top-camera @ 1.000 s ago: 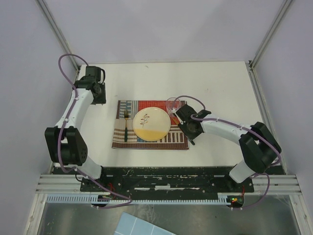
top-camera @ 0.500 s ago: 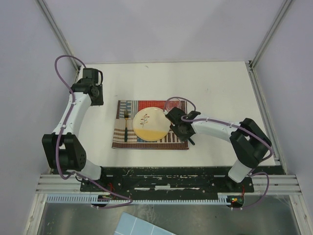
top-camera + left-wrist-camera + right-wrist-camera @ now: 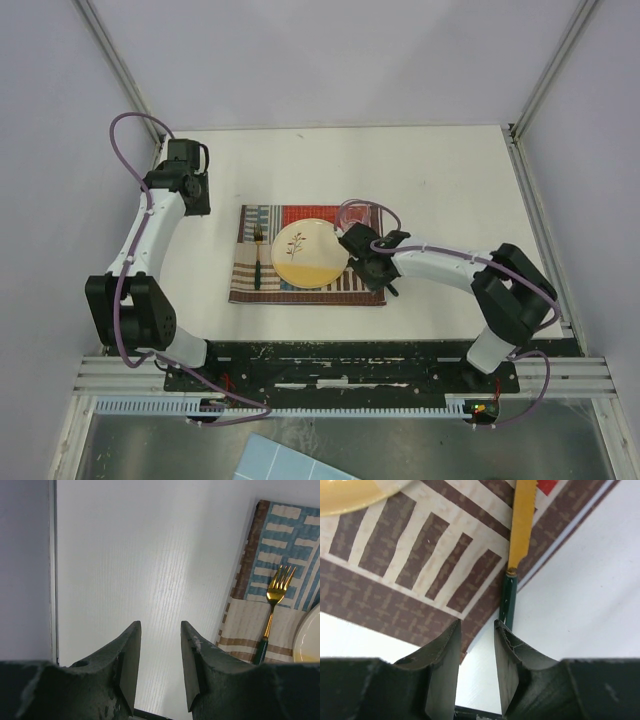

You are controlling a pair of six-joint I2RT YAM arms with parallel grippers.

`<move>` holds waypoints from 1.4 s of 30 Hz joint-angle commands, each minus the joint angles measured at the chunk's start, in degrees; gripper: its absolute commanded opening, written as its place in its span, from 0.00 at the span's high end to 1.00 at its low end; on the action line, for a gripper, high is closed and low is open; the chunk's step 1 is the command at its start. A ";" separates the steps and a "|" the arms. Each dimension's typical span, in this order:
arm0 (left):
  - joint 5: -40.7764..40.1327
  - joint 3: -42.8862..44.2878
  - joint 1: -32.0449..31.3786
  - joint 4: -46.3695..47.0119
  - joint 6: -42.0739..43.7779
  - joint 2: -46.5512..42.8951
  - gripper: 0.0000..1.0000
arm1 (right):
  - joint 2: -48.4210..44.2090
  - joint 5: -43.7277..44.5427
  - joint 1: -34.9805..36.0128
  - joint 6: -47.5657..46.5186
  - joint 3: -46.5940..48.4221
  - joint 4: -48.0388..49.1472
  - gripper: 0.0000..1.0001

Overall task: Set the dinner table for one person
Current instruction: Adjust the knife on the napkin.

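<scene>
The dinner table (image 3: 450,180) is a white top carrying a striped placemat (image 3: 262,218). On the mat lie a cream and yellow plate (image 3: 310,252) and, left of it, a gold fork (image 3: 257,255) with a green handle. A gold-bladed knife (image 3: 522,525) with a green handle lies along the mat's right edge. My right gripper (image 3: 475,625) hovers open just short of that handle, by the mat's near right corner, with nothing between its fingers. My left gripper (image 3: 160,625) stands open over bare table, left of the fork (image 3: 274,605).
A pink glass (image 3: 352,213) stands at the mat's far right, close behind the right wrist. Metal frame rails run along the table's left edge (image 3: 51,570) and its right edge (image 3: 535,220). The arm bases sit on the near rail (image 3: 340,365).
The right arm has moved left and slightly nearer, bringing its gripper over the mat's right edge. The left arm shifted a little early on and then stayed still.
</scene>
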 commanded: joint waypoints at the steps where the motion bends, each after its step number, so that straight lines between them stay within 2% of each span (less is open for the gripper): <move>1: 0.08 0.58 0.37 1.80 1.67 -1.89 0.56 | -6.75 1.77 0.13 -1.60 -0.28 -0.70 0.59; 6: 0.21 0.96 0.47 1.80 1.53 -1.22 0.56 | -8.76 3.73 0.09 -2.79 -1.49 -0.09 0.59; 20: 0.08 -0.11 0.59 1.54 1.74 -2.63 0.56 | -1.50 -3.62 -1.98 -5.16 1.28 0.71 0.59; 34: 0.87 -0.15 0.99 1.80 1.56 -1.23 0.56 | -1.12 -5.64 -4.84 -7.47 2.95 -1.82 0.60; 42: 0.39 -1.19 1.23 2.15 1.82 -1.07 0.56 | 1.01 -12.69 -7.17 -6.56 4.43 -2.17 0.60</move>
